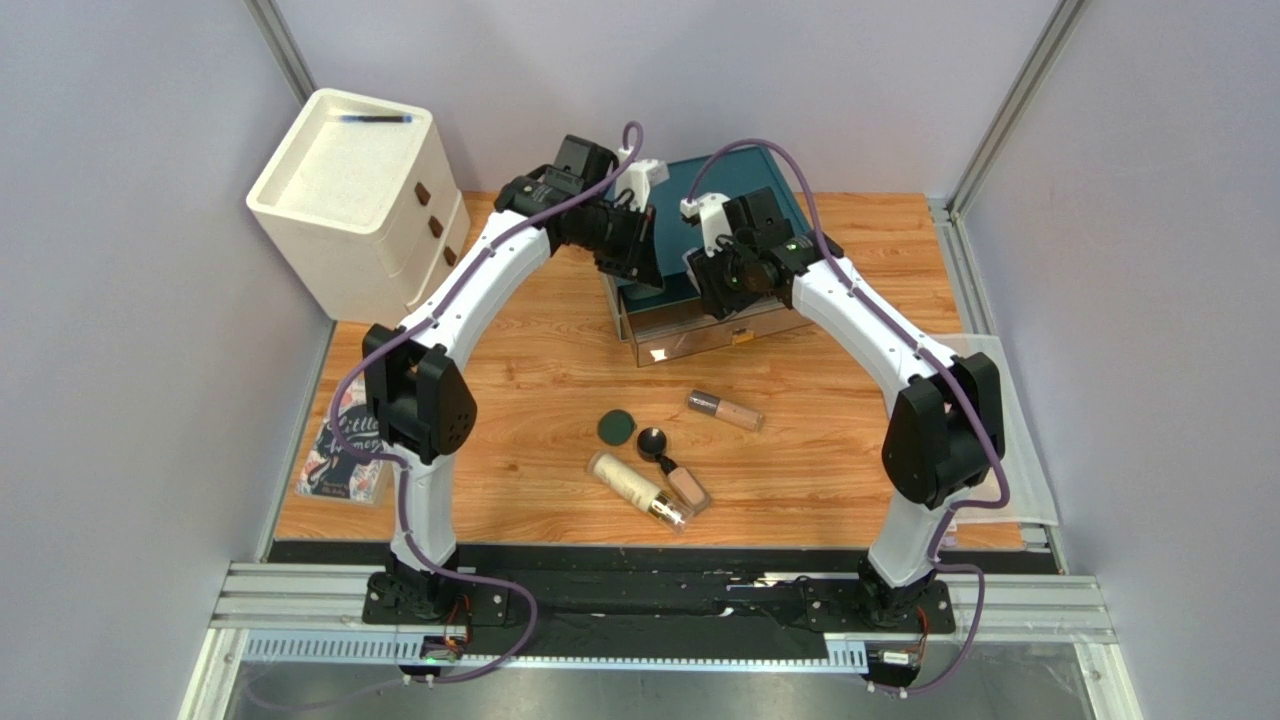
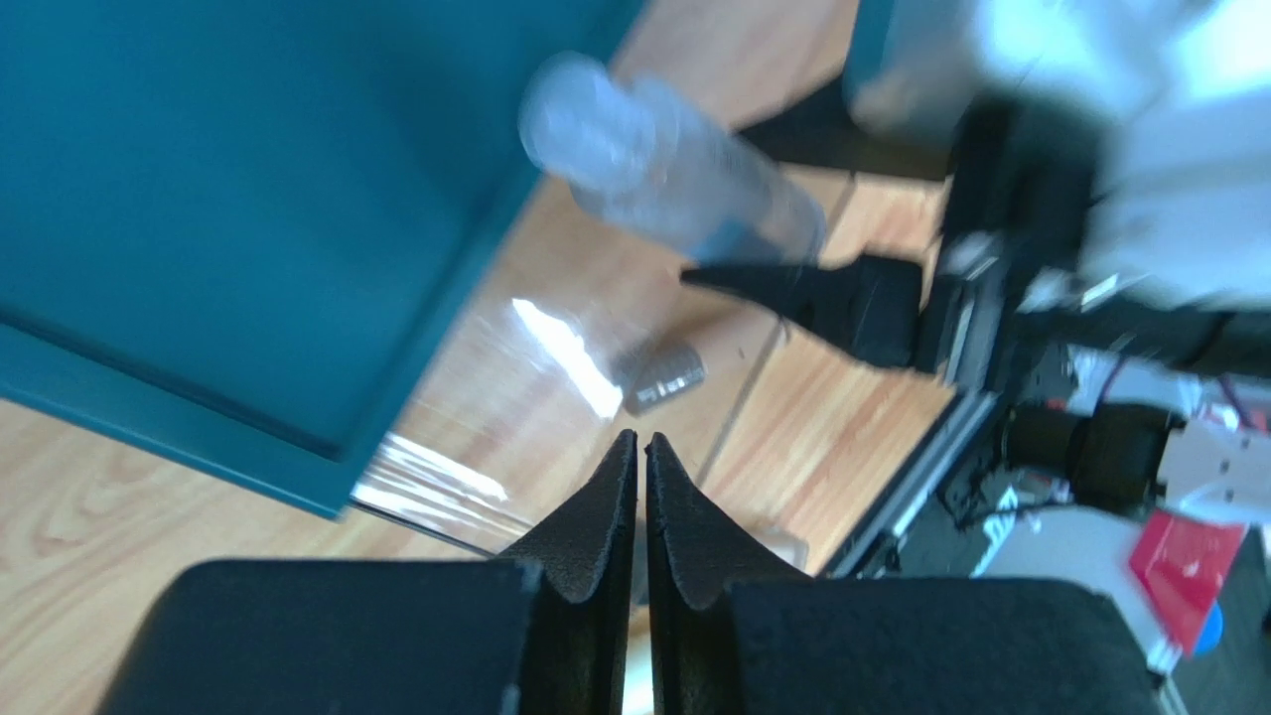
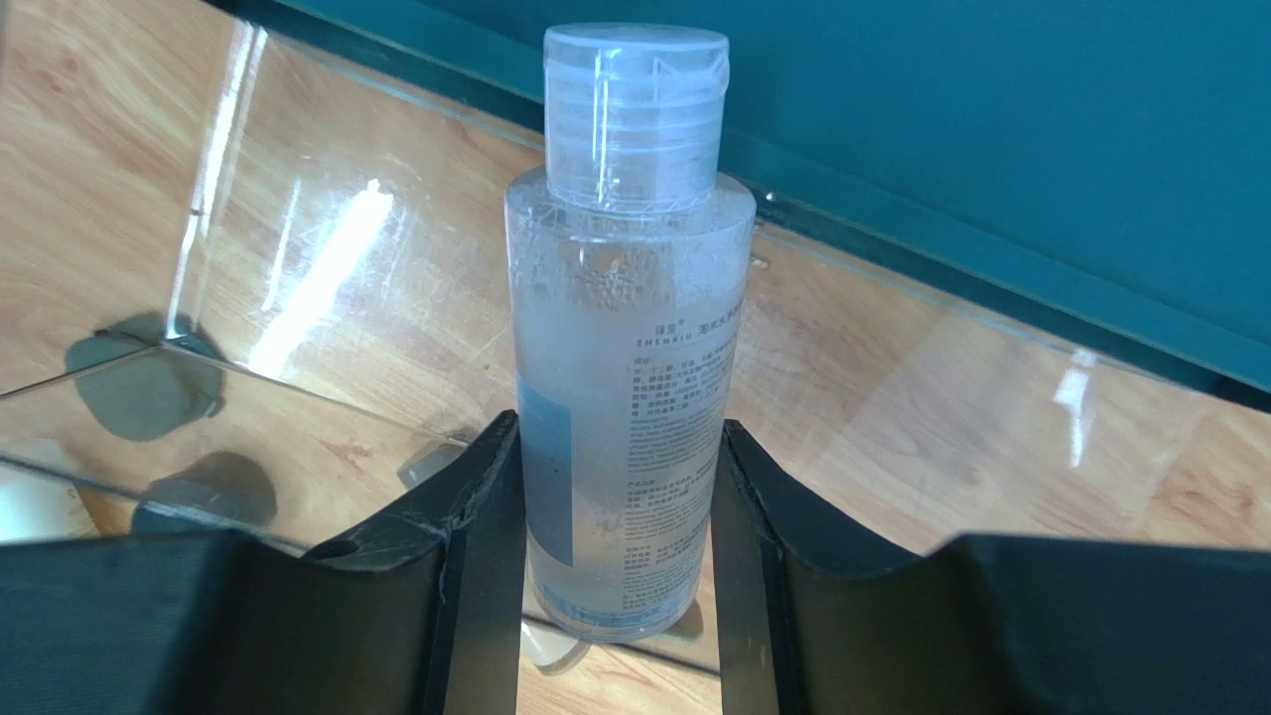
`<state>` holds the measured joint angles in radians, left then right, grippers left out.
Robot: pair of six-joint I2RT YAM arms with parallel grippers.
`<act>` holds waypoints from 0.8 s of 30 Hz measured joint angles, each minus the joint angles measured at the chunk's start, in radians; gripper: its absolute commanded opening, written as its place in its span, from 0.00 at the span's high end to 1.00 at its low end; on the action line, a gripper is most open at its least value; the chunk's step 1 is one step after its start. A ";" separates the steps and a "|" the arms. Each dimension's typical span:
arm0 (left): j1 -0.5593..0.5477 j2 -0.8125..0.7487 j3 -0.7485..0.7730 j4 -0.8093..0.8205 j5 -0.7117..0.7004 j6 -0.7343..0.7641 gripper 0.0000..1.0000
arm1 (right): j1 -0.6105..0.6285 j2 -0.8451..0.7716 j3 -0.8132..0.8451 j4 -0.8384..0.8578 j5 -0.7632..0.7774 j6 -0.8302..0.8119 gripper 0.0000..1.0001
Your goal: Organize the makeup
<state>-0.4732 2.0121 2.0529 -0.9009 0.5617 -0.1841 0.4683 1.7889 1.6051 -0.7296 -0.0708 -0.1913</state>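
My right gripper [image 3: 619,429] is shut on a clear bottle [image 3: 627,298] with a clear ribbed cap, held upright over the open clear drawer [image 3: 299,402] of the teal box [image 3: 970,134]. My left gripper [image 2: 639,437] is shut on nothing, close beside that bottle [image 2: 672,157] and over the drawer [image 1: 706,333]. On the table in front lie a dark-green compact [image 1: 616,428], a black jar [image 1: 654,443], a cream bottle [image 1: 639,491] and two tan tubes [image 1: 724,408], [image 1: 687,483].
A white drawer cabinet [image 1: 353,195] stands at the back left. A pink-covered book [image 1: 343,458] lies at the table's left edge. Grey walls and metal posts close in the sides and back.
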 measured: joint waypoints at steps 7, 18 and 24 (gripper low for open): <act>0.058 0.148 0.236 -0.063 -0.063 -0.077 0.92 | 0.003 0.056 0.007 -0.011 0.008 0.000 0.59; 0.095 0.245 0.267 -0.136 -0.077 -0.145 0.93 | 0.006 0.051 0.032 -0.007 0.069 0.012 0.00; 0.094 0.246 0.268 -0.147 -0.076 -0.150 0.94 | 0.009 0.000 0.061 -0.014 0.086 0.018 0.05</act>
<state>-0.3794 2.2578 2.3207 -1.0477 0.4862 -0.3336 0.4770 1.7893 1.6661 -0.7441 0.0151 -0.1730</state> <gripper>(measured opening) 0.069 0.994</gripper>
